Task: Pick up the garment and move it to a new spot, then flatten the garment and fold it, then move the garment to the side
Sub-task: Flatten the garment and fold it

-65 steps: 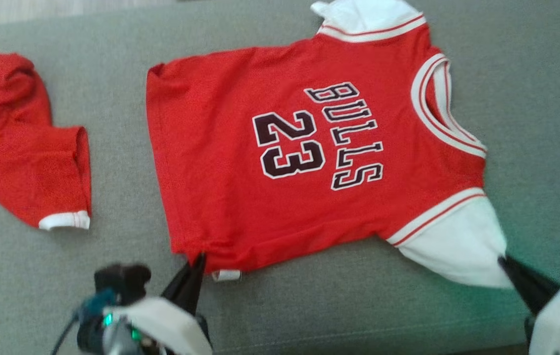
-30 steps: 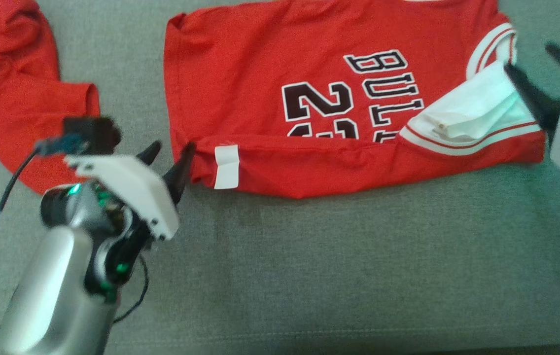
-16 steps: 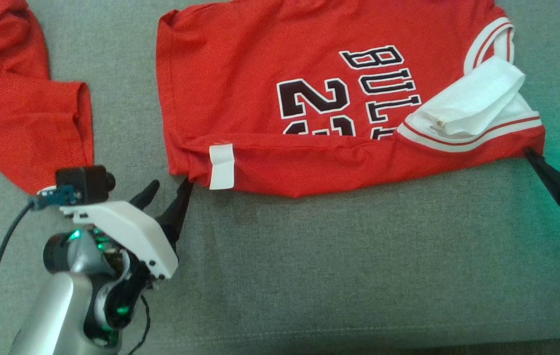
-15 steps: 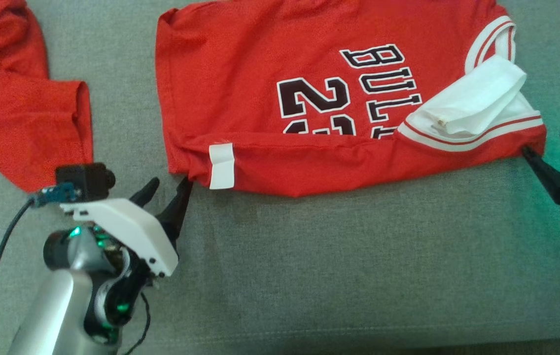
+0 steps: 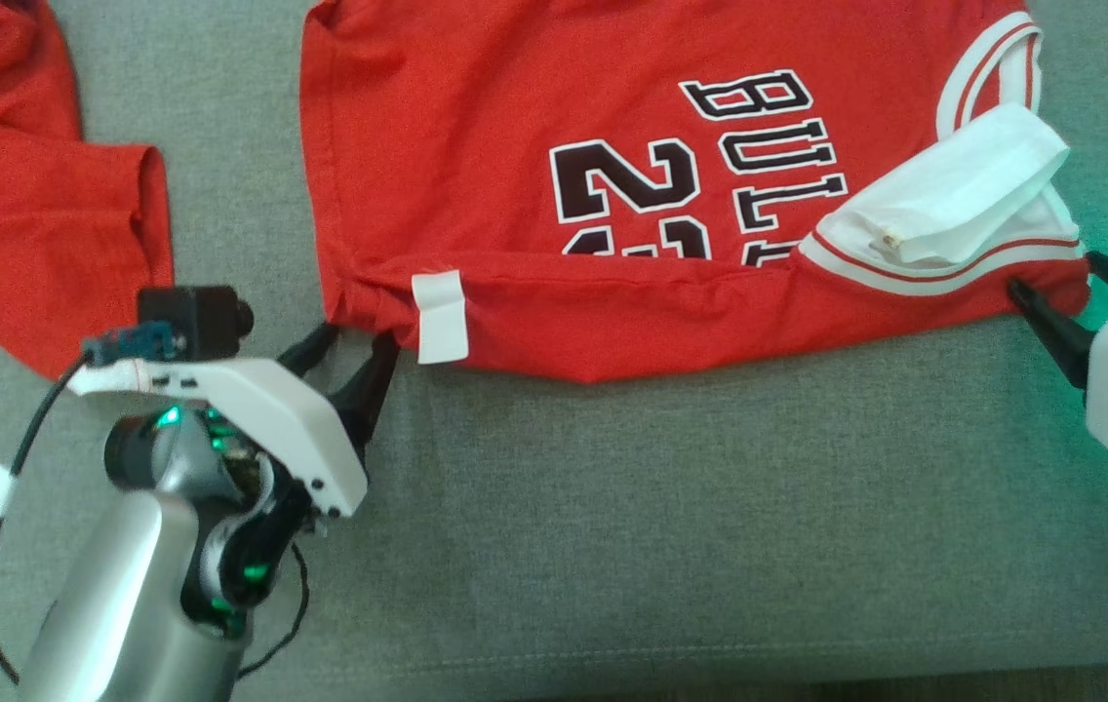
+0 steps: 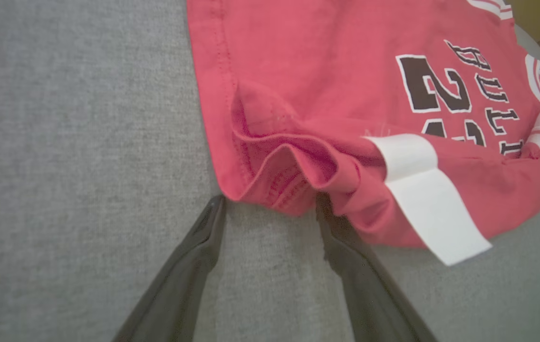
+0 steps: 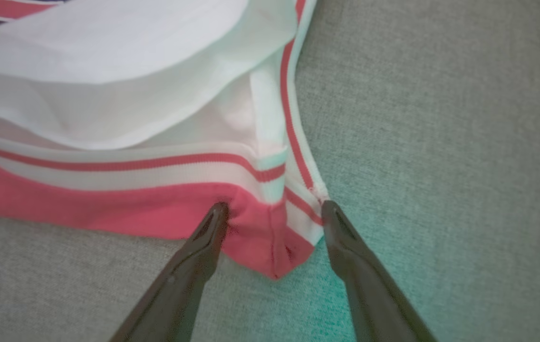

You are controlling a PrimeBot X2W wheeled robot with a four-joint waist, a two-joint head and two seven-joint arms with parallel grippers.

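Jersey (image 5: 613,166) lies across the upper middle of the head view on the grey cushion (image 5: 710,507), long axis left-right, top cut off by the frame edge. Its near strip is already folded up over the lower half of the number, so a doubled edge runs along the jersey's bottom side. Left gripper (image 5: 356,341) is at lower left, fingers spread, holding nothing, tips straddling the fold's left corner just left of the white tag (image 5: 442,317). In the left wrist view the bunched corner sits between the tips, one tip seemingly just under the cloth. Right gripper (image 5: 1054,273) is at the right edge, fingers likewise apart and empty, either side of the right corner below the white sleeve (image 5: 964,195). The jersey lies up-frame from both finger pairs, each arm nearest its own corner. Probable next move: pinch both corners and carry them up-frame together. The other red garment (image 5: 27,195) at upper left is well apart.
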